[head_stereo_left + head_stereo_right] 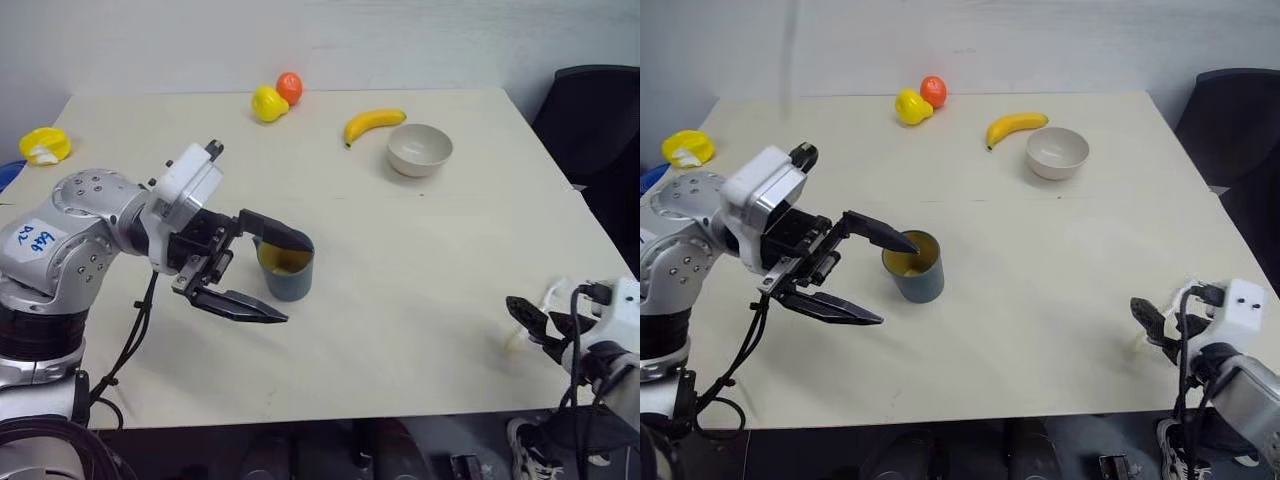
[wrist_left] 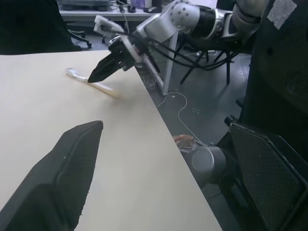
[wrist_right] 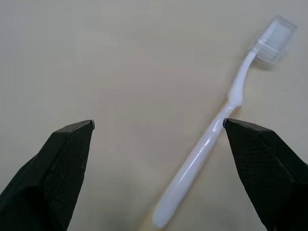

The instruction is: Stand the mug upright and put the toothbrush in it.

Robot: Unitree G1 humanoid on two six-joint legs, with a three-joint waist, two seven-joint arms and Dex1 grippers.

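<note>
On our left, the left claw [image 1: 258, 268] hangs wide open & empty clear of the mug [image 1: 286, 265], which stands upright mid-desk [image 1: 420, 300]. Toothbrush [image 3: 226, 120] lies flat near the desk's right front edge, well apart from the mug, so the right arm's nearer. The right claw [image 3: 159, 132] hovers low, wide open, the handle running slantwise just inside one finger.

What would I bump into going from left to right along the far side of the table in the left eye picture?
Flat yellow thing at the table's left edge → round yellow fruit → small orange-red fruit → curved yellow banana → wide beige bowl.
</note>
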